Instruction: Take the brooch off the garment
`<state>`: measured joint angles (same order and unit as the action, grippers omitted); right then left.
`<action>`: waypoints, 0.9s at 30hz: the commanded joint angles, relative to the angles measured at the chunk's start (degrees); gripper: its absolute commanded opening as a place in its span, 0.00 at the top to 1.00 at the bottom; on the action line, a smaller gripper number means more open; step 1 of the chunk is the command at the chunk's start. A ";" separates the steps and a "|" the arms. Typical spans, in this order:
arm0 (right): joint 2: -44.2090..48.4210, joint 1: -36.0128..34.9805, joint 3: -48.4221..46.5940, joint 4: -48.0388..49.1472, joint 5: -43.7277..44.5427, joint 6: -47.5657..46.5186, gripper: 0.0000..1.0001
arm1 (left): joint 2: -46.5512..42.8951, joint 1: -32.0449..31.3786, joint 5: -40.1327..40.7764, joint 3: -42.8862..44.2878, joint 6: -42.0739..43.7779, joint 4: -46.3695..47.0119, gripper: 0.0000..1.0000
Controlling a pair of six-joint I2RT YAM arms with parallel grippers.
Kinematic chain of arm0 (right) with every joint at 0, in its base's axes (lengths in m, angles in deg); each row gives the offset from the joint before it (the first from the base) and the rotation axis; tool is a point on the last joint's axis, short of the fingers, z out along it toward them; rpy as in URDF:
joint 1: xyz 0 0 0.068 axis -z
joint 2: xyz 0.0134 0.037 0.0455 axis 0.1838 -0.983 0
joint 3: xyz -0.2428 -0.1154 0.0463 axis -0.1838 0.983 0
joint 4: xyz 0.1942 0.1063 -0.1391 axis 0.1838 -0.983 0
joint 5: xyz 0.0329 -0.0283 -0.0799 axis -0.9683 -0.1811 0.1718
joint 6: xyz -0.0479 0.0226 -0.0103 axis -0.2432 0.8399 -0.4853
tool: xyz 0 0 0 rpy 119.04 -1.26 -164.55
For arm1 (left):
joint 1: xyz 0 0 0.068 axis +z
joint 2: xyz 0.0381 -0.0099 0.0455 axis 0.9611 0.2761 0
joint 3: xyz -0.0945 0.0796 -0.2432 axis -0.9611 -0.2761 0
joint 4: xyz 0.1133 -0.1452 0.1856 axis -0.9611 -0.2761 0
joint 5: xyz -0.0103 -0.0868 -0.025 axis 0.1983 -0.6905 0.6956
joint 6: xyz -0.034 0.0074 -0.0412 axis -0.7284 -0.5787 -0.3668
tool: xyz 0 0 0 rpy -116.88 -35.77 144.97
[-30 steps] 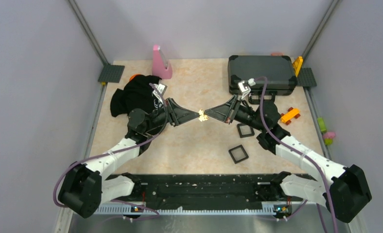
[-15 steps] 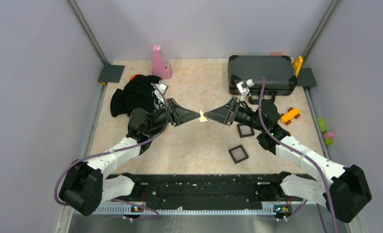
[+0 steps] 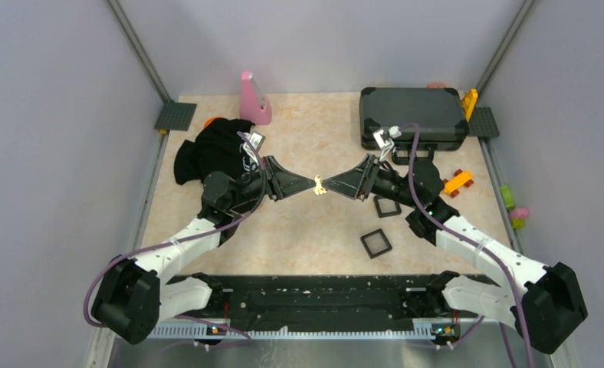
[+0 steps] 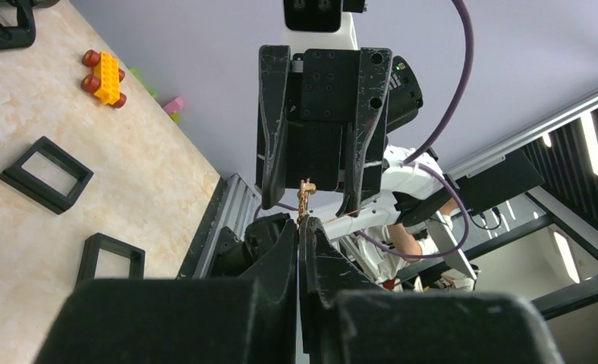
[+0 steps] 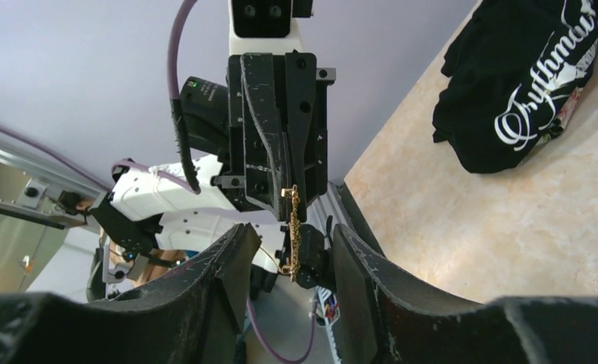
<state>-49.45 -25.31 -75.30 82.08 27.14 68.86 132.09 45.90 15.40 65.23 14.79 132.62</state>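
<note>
Brooch (image 5: 291,227) off shirt (image 3: 211,149); handover in mid-air
Left jaws clamp it; right jaws stand apart around it; next, right should probably back off straight.

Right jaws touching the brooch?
Apart. Right wrist view shows the brooch between the right gripper's open jaws, clear gap on each side.

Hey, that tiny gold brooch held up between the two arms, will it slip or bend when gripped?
Probably light: the shut left tool holds the brooch by its tips alone. Likely stiff, since it stands straight past that pinch without drooping. Thin, shiny metal, so it may slip or twist; the right tool is open around it.
</note>
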 commanded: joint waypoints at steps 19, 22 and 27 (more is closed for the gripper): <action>10.29 -0.66 2.15 -6.89 12.24 -13.74 0.54 | -2.61 -0.12 -0.23 0.85 -0.90 1.54 1.00; 10.58 -0.66 0.99 -12.55 15.17 -18.88 0.75 | -2.66 -0.11 -1.00 1.25 -1.40 1.43 1.00; 5.78 -0.66 -2.86 -17.73 5.76 -24.54 1.00 | -2.70 -0.08 -1.28 1.62 -1.11 0.78 1.00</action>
<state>-41.02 -25.63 -73.00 68.44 39.25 51.04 130.85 45.90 14.96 65.23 13.70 131.75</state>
